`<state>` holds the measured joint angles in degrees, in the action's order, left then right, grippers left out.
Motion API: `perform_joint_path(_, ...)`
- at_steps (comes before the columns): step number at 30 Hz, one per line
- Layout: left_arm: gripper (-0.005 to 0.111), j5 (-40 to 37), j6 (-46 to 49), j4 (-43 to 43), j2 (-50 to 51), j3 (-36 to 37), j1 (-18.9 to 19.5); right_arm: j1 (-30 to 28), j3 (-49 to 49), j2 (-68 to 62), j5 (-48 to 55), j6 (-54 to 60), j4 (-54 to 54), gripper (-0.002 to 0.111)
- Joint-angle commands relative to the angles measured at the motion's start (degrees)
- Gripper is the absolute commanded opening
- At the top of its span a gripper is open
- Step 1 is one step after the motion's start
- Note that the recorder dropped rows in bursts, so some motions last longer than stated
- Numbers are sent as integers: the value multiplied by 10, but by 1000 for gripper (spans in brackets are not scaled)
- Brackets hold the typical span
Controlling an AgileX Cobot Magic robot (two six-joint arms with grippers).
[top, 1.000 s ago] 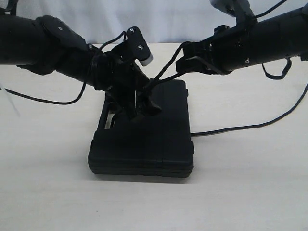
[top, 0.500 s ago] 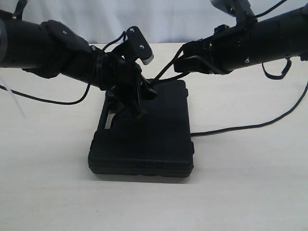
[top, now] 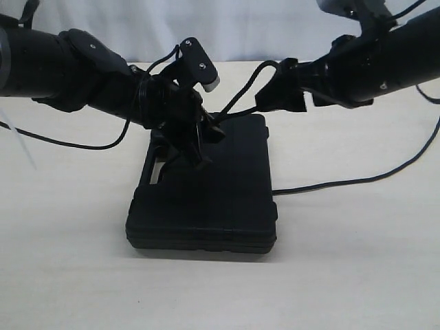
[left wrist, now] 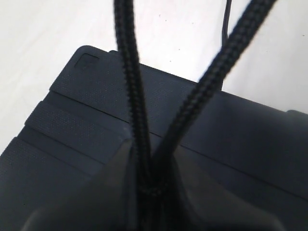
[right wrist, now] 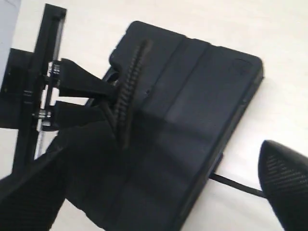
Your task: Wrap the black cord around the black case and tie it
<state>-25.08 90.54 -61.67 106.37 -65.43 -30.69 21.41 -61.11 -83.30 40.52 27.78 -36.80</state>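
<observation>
The black case lies flat in the middle of the table. My left gripper hovers over its far half, shut on the black cord. In the left wrist view two braided strands of the cord run together into the shut left gripper above the case. My right gripper hangs open past the case's far right corner, and the cord arcs up beside it. In the right wrist view the right gripper holds nothing; beyond it are the case and the cord.
More of the cord trails across the table from the case's right side toward the right edge. A thin black robot cable sags under the left arm. A pale wall closes the far side.
My left gripper has shut on the cord. My right gripper has opened, let go of the cord and drawn back to the right.
</observation>
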Motion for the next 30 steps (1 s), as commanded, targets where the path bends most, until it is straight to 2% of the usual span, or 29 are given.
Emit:
perform_joint_path(1, 0, 1, -9, -9, 1, 0, -3, -1, -2, 50, -11, -112, 158, 99)
perform_joint_path(5, 0, 1, -11, -9, 1, 0, -3, -5, -2, 75, -12, -220, 293, 99)
perform_joint_path(7, 0, 1, -19, -7, 1, 0, -3, -24, -2, 77, -7, -265, 322, 99)
perform_joint_path(18, 0, 4, -21, -7, 1, 0, -3, -193, -2, 76, 12, -312, 324, 99)
perform_joint_path(30, 0, 2, -21, -7, 1, 0, -3, -293, -2, -28, -35, -330, 340, 97)
